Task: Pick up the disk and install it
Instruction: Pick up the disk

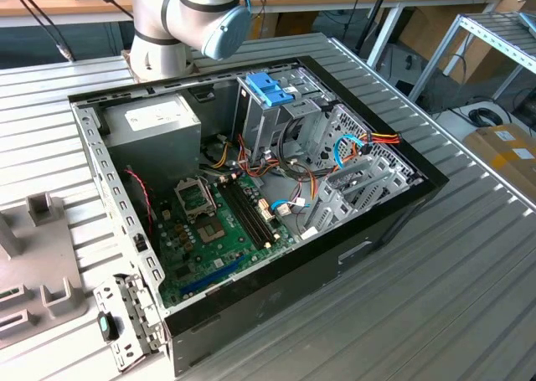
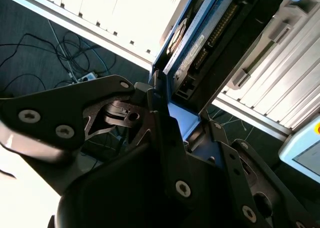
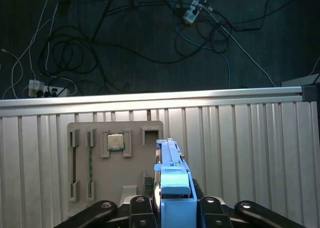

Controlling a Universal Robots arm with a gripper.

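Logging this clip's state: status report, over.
Gripper shut on the disk. Disk held aloft above the ribbed table, by the grey parts tray. Nothing else touching it.

The disk (image 3: 174,188) is showing a bright blue frame in the first wrist view. The gripper (image 2: 180,119) is looking black in the second wrist view. The table (image 1: 469,255) is shining silver with long stripes. Inside the black computer case (image 1: 335,264), a green board (image 1: 209,239) and a blue handle (image 1: 270,88) are showing.

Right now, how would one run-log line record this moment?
end effector: shut on disk | disk: held, not yet installed | computer case: open, on table
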